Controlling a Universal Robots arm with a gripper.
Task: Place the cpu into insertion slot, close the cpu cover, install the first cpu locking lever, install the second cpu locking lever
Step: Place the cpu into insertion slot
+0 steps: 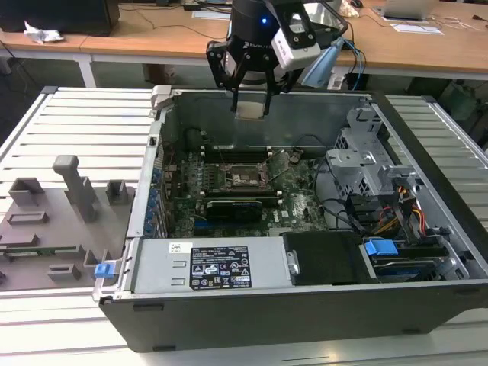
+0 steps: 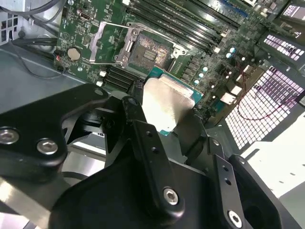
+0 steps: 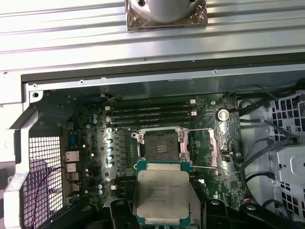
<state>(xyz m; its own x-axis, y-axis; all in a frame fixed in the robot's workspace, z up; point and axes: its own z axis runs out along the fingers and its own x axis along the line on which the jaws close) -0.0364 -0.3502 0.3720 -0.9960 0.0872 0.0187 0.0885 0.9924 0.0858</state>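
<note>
Above the open case point(image 1: 320, 313): claw point(image 1: 252, 103) clamped on chip point(image 1: 252, 110), held flat; bare socket point(image 1: 245, 177) sits well below, nearly in line, cover point(image 3: 205, 148) folded back.

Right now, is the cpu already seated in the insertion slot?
No, the jaws hold the cpu above the board, and the insertion slot has its pin grid bare.

Open computer case point(image 1: 229, 320), gripper point(image 1: 252, 111) hanging above the case's far wall, the cpu point(image 1: 252, 106) pinched between its fingers, insertion slot point(image 1: 245, 177) inside the case on the green board point(image 1: 299, 210), grey fixture tray point(image 1: 46, 229) beside the case
</note>
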